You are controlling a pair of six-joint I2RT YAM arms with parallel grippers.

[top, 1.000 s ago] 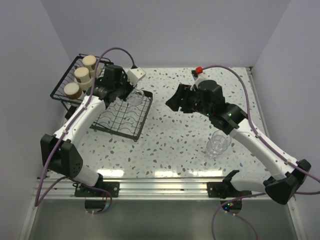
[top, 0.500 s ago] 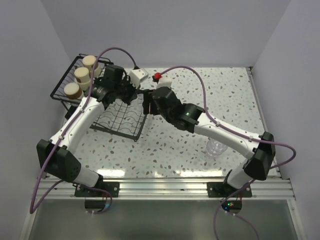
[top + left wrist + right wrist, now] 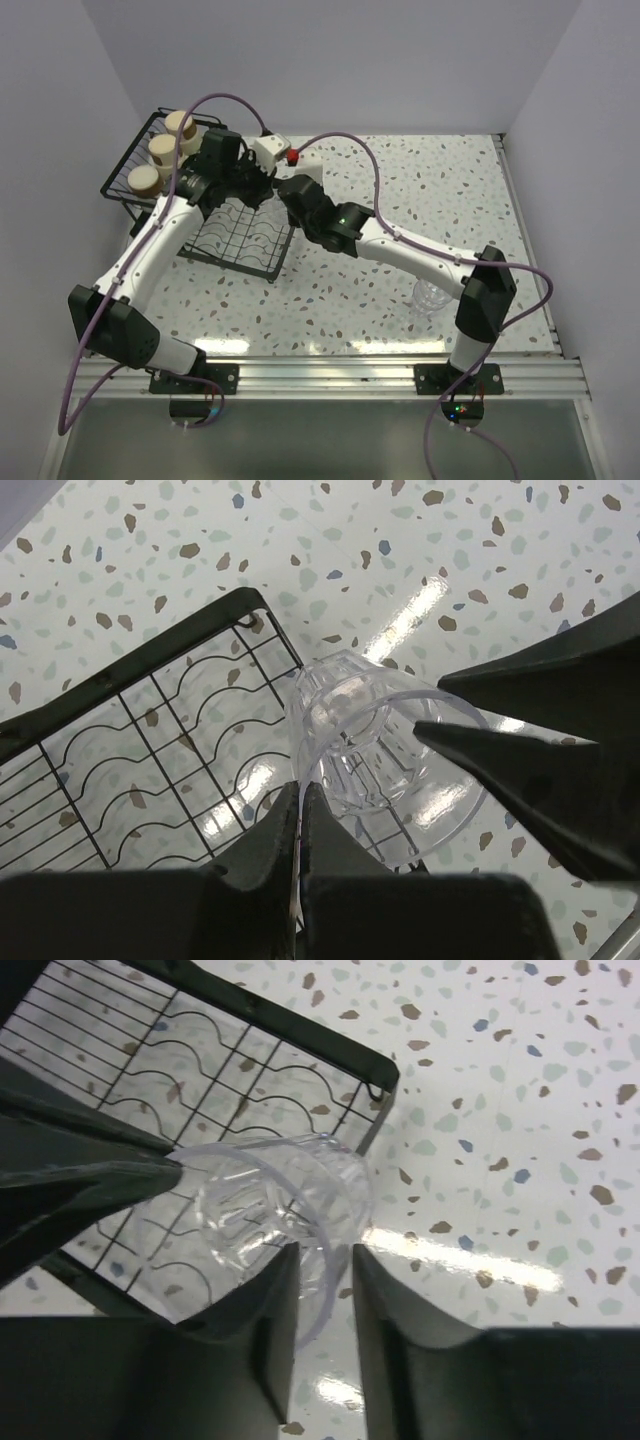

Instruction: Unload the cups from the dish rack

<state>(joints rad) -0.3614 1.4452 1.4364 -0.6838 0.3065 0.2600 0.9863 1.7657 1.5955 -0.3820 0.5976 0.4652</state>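
Note:
My left gripper point(image 3: 300, 790) is shut on the rim of a clear ribbed tumbler point(image 3: 380, 760), holding it tilted above the far right corner of the black dish rack's flat tray point(image 3: 150, 730). My right gripper point(image 3: 325, 1255) is open, its two fingers either side of the opposite rim of that tumbler point(image 3: 270, 1210), with a gap left. In the top view both grippers, left point(image 3: 255, 183) and right point(image 3: 285, 195), meet at the tumbler point(image 3: 272, 190). Three cream cups point(image 3: 163, 149) stand in the raised basket point(image 3: 125, 170).
Another clear tumbler point(image 3: 432, 297) stands on the speckled table at the front right, beside my right arm's elbow. The flat tray point(image 3: 240, 235) lies left of centre. Purple cables loop above both arms. Walls close in the left and right.
My right arm has swung left from the middle of the table across to the tumbler held by my left gripper. The left gripper has stayed at the rack's corner.

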